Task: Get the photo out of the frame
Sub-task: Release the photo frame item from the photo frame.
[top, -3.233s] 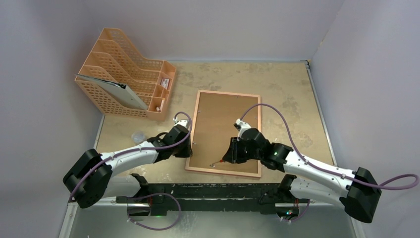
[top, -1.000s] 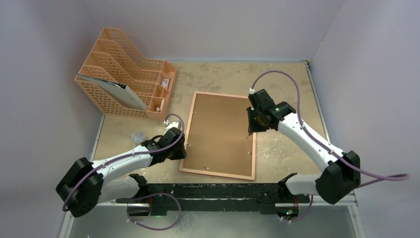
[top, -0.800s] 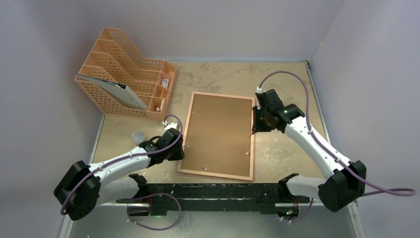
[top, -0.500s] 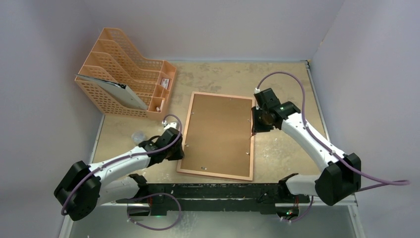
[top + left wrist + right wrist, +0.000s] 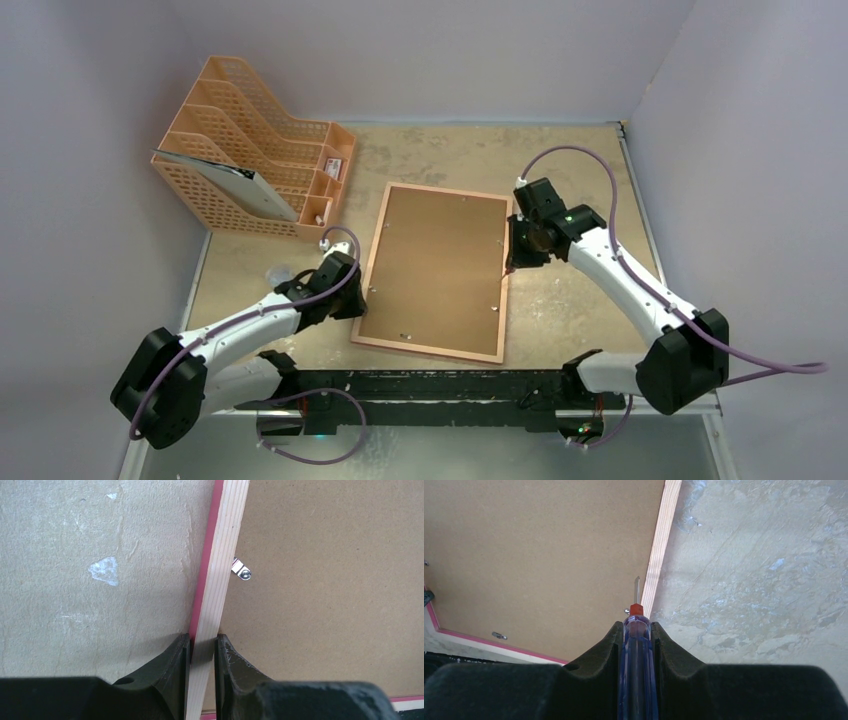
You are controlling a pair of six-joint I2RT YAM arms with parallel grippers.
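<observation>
The frame (image 5: 433, 268) lies face down in the middle of the table, its brown backing board (image 5: 325, 580) up and its pink-red rim showing. The photo is hidden under the board. My left gripper (image 5: 352, 300) (image 5: 202, 642) is shut on the frame's left rail (image 5: 222, 555), near a small metal clip (image 5: 241, 571). My right gripper (image 5: 513, 252) (image 5: 637, 626) is shut on a blue-handled screwdriver (image 5: 637, 650). Its metal tip (image 5: 636, 584) points along the inner side of the frame's right rail (image 5: 661, 545), just past a half-hidden clip (image 5: 626, 611).
An orange mesh file rack (image 5: 255, 150) with a grey folder in it stands at the back left. A small clear object (image 5: 278, 272) lies on the table beside my left arm. Pale walls close in on three sides, and a black rail (image 5: 430, 385) runs along the near edge.
The left gripper has drawn the frame's near end a little to the left, tilting the frame. The right gripper with the screwdriver has stayed at the frame's right rail.
</observation>
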